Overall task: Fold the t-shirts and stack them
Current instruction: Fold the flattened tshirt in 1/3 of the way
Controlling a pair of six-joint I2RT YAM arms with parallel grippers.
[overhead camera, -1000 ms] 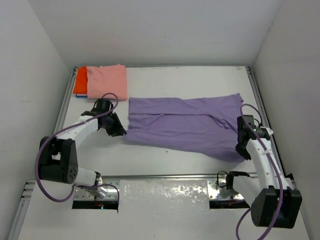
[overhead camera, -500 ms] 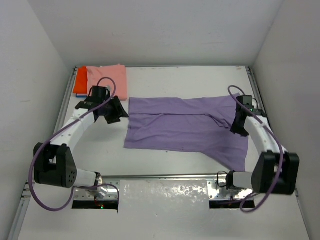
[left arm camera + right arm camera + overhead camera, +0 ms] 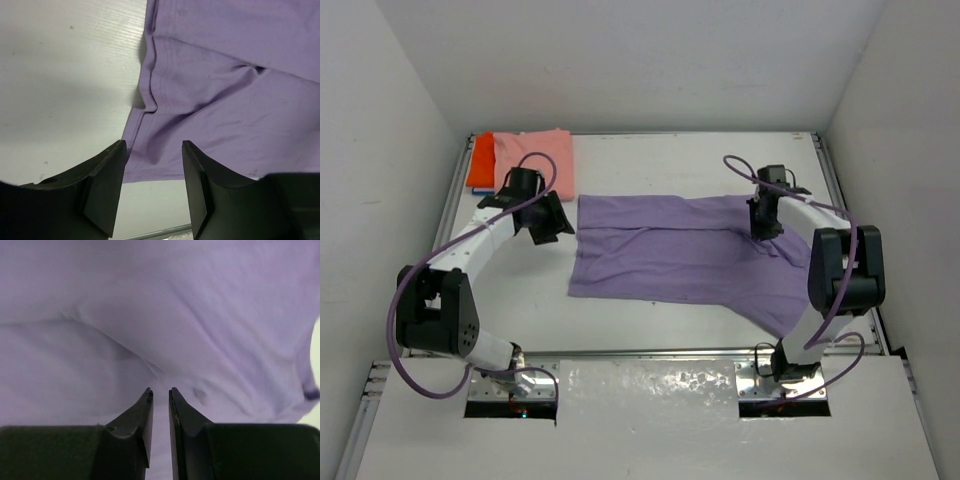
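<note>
Top external, left pincer (image 3: 556,228) spread, at purple shirt (image 3: 670,250) edge

From where I stand, bare table (image 3: 660,160) lies open along the far edge behind the purple t-shirt (image 3: 670,260), and a narrower strip runs in front of it. The far left corner is blocked by the folded pink shirt (image 3: 533,160), with the orange shirt (image 3: 479,160) at its left. The left gripper (image 3: 556,228), jaws wide, fills the gap between that pile and the t-shirt's left edge. The right gripper (image 3: 763,228) and its arm lie over the right side. Walls (image 3: 400,120) close in on three sides.
</note>
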